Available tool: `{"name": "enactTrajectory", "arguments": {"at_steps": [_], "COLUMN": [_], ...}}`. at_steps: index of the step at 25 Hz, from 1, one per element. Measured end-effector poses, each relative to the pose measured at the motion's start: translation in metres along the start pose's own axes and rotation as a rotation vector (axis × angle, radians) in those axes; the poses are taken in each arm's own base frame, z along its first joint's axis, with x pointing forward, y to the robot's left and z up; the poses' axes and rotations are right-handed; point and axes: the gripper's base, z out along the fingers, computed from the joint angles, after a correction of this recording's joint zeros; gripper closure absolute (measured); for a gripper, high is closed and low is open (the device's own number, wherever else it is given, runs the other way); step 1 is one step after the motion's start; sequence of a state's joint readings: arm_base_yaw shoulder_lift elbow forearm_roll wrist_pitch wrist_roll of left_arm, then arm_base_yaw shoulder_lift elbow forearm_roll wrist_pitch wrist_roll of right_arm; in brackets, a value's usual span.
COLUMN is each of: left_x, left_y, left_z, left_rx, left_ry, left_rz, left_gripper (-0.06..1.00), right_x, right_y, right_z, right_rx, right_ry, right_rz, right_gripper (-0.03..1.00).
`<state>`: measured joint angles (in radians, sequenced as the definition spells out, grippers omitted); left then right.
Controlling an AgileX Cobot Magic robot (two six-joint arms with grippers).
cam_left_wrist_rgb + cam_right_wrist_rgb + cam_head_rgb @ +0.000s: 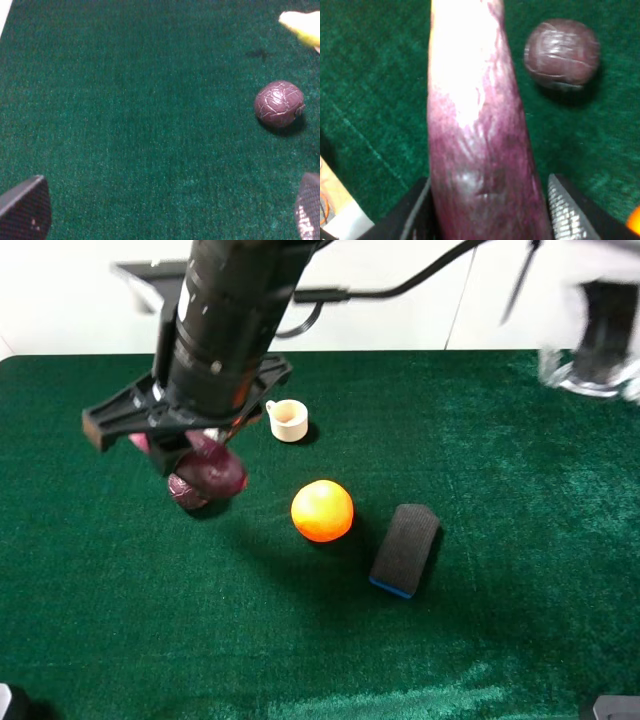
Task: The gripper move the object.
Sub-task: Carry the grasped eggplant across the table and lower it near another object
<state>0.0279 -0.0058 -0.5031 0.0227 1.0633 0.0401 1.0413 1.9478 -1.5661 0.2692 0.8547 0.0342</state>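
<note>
The high camera looks steeply down on the green cloth (500, 440) from well off, taking in the whole spread. The left wrist camera faces down at the cloth from partway up, while the right wrist camera looks along the eggplant (480, 150) from very close. All three share the maroon ball (188, 492).

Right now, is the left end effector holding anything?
No, the left wrist view shows the left end effector with jaws wide apart and only green cloth between them.
</note>
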Motion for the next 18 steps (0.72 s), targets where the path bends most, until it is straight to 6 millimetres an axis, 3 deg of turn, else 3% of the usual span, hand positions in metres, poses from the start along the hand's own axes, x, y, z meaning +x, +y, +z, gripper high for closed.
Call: {"name": "enactTrajectory", "arguments": {"at_steps": [9, 18], "left_x": [0.000, 0.000], "left_y": [0.000, 0.000], "left_z": [0.000, 0.000], "left_rx": [0.000, 0.000], "left_ry": [0.000, 0.000], "left_rz": [0.000, 0.000], "left_gripper": [-0.05, -0.05], "right_x": [0.003, -0.009], "right_y": [0.019, 0.037], "right_z": [0.036, 0.080], "right_rx": [-0.019, -0.034], "right_ry": [-0.008, -0.010], "right_rz": [-0.060, -0.188], "right_gripper": [0.61, 0.61]}}
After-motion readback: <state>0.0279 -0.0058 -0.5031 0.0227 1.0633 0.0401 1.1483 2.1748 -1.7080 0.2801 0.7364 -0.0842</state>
